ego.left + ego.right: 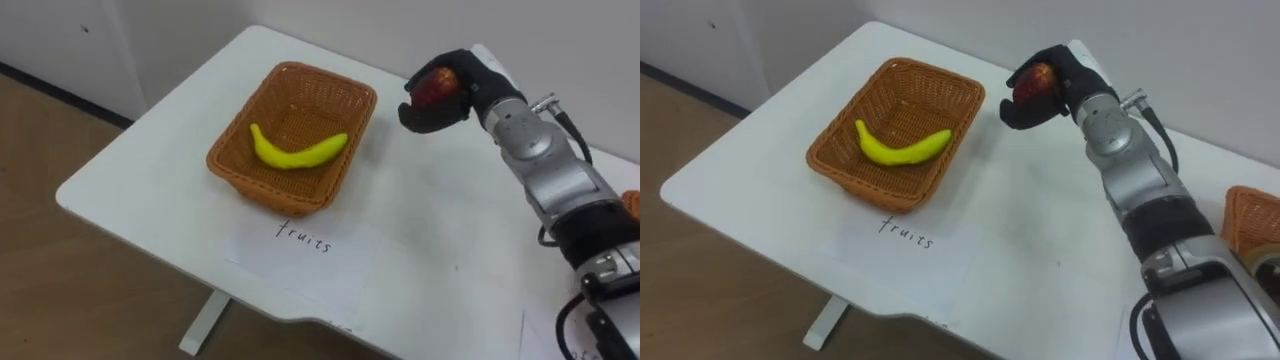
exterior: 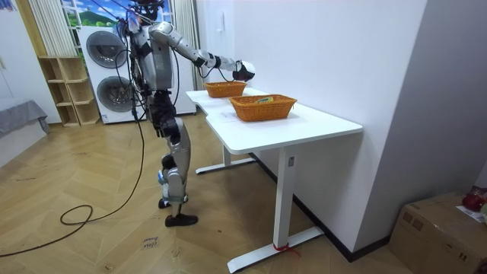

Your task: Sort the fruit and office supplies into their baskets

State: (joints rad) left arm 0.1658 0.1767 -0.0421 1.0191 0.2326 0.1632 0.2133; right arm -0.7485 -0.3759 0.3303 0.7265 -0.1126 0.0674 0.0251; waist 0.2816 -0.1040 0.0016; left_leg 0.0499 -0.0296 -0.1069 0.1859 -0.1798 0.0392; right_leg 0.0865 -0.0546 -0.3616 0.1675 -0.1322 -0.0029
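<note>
White table (image 1: pixel 150 190) is carrying a wicker basket (image 1: pixel 240 182); right hand (image 1: pixel 432 118) is hovering just beside its right rim. Banana (image 1: pixel 295 152) is lying inside. Red apple (image 1: pixel 434 88) is sitting in that hand, fingers curling round it. Prob. firm, smooth, lightish: wrapping its middle is looking safest.

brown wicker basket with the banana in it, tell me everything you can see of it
A rectangular, open-topped basket of woven orange-brown wicker, its walls sloping out to a thicker rim. It sits upright on the white table, just behind a handwritten white paper label. One curved yellow banana lies on its floor. No hand touches it; the right hand, curled round a red fruit, is off to its right, apart.
</note>
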